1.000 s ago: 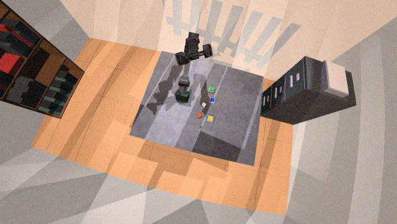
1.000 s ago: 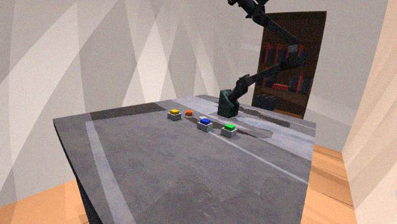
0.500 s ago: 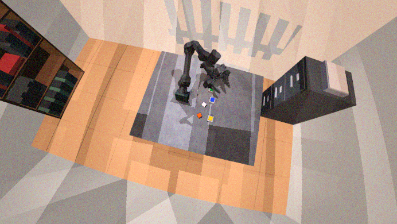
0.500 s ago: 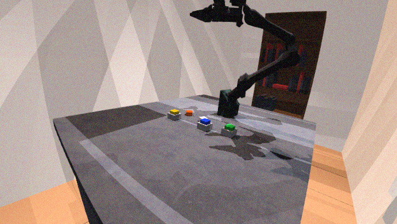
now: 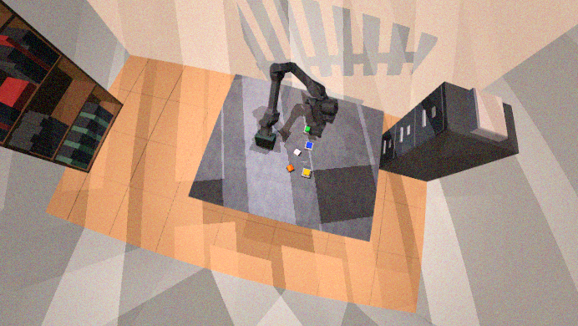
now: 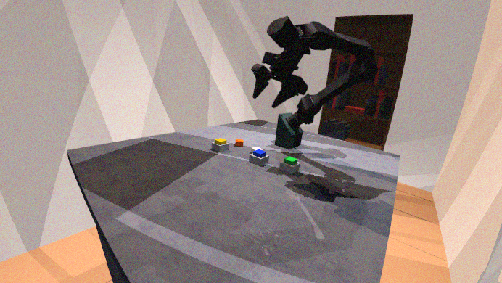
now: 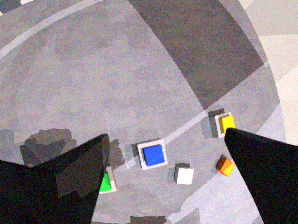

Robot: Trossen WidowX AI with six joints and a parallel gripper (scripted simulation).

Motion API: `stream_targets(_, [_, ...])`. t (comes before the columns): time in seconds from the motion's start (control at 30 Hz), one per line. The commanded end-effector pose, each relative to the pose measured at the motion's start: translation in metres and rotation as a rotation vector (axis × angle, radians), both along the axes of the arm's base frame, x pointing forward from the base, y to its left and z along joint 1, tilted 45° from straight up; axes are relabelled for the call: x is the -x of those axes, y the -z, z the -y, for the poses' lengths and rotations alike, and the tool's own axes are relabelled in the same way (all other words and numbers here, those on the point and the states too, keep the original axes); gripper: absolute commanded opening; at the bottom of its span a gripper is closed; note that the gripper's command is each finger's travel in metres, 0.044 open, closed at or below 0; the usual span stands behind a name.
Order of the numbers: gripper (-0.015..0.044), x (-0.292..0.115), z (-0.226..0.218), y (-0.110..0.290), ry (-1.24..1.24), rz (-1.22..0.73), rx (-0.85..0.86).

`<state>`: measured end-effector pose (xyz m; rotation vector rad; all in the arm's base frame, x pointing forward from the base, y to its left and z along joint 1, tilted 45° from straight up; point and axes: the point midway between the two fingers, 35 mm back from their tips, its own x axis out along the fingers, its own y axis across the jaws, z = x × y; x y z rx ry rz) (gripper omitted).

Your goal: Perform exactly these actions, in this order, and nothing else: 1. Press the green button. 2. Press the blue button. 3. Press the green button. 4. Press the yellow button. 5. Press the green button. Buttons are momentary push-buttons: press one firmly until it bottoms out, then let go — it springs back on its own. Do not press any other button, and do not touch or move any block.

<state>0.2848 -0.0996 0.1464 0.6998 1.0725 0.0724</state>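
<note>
Three buttons on grey bases stand in a row on the grey table (image 5: 259, 196) (image 6: 181, 218) (image 7: 100, 63): green (image 5: 307, 129) (image 6: 291, 160) (image 7: 105, 183), blue (image 5: 309, 145) (image 6: 260, 153) (image 7: 153, 155) and yellow (image 5: 306, 171) (image 6: 220, 141) (image 7: 228, 123). A white block (image 5: 296, 152) (image 6: 257, 148) (image 7: 185, 176) and an orange block (image 5: 290, 168) (image 6: 239, 142) (image 7: 225, 165) lie beside the row, on the arm base's side. My gripper (image 5: 317, 125) (image 6: 265, 99) (image 7: 169, 137) is open and empty. It hangs well above the table, roughly over the green and blue buttons, touching nothing. In the wrist view the left finger partly hides the green button.
The arm's base (image 5: 265, 140) (image 6: 288, 132) stands on the table near the blocks. A dark filing cabinet (image 5: 451, 129) stands beside the table. A bookshelf (image 5: 42, 96) (image 6: 366, 72) stands off the table behind the arm.
</note>
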Motion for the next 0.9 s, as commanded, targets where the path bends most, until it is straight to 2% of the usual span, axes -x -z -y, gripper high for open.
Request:
stream_targets(0.0, [0.0400, 0.019, -0.076, 0.005, -0.260, -0.117, -0.157])
stream_targets(0.13, [0.0400, 0.036, -0.113, 0.002, -0.391, -0.183, -0.241])
stream_targets(0.43, [0.0400, 0.037, -0.115, 0.002, -0.402, -0.189, -0.248])
stream_targets(0.63, [0.0242, 0.029, -0.157, 0.043, -0.402, -0.187, -0.249])
stream_targets(0.87, [0.0059, 0.029, -0.159, 0.045, -0.402, -0.186, -0.250])
